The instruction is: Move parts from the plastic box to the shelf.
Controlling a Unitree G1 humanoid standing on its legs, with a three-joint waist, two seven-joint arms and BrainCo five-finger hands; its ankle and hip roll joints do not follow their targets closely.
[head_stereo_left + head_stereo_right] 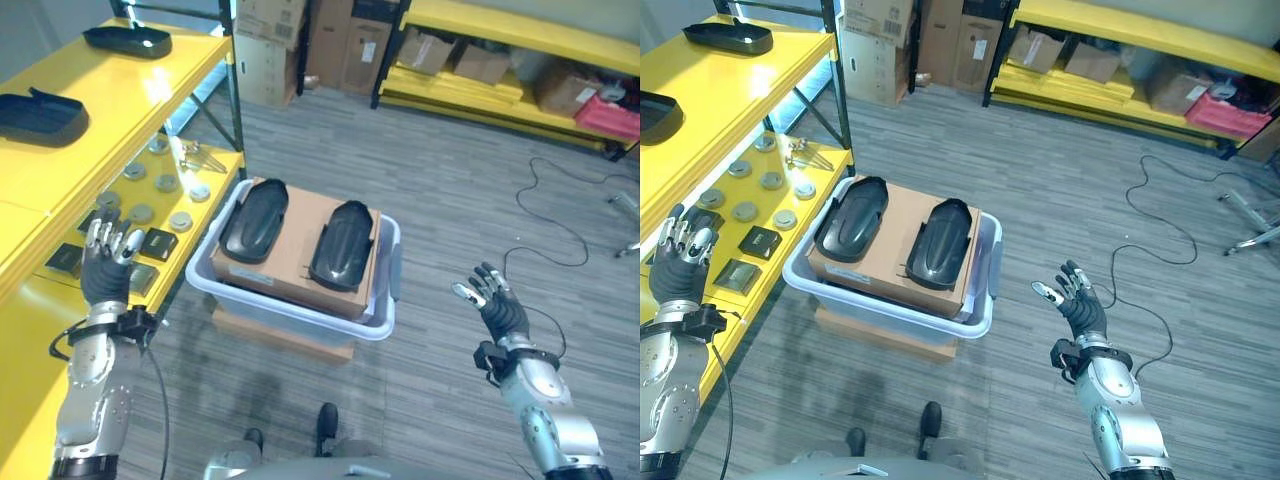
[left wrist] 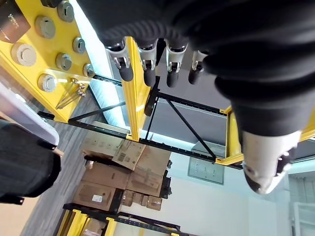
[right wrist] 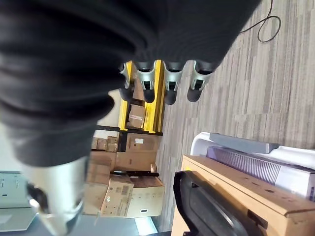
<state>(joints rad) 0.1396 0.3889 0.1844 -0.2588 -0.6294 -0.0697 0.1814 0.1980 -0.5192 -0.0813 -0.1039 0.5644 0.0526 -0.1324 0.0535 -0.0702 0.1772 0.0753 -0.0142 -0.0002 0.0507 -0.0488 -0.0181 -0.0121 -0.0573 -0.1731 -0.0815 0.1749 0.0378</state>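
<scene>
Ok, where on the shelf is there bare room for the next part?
The top shelf is bare between its two black parts, the near one and the far one. The lower shelf is crowded with metal discs and dark blocks, where the left robot hand hovers.

Even, bright indoor light from overhead. Glare on the yellow shelf (image 1: 150,85) top at upper left. Soft shadow under the plastic box (image 1: 380,325) on the floor. Wrist views: near dark covers blurred, background sharp. Slight bowing at frame edges.
</scene>
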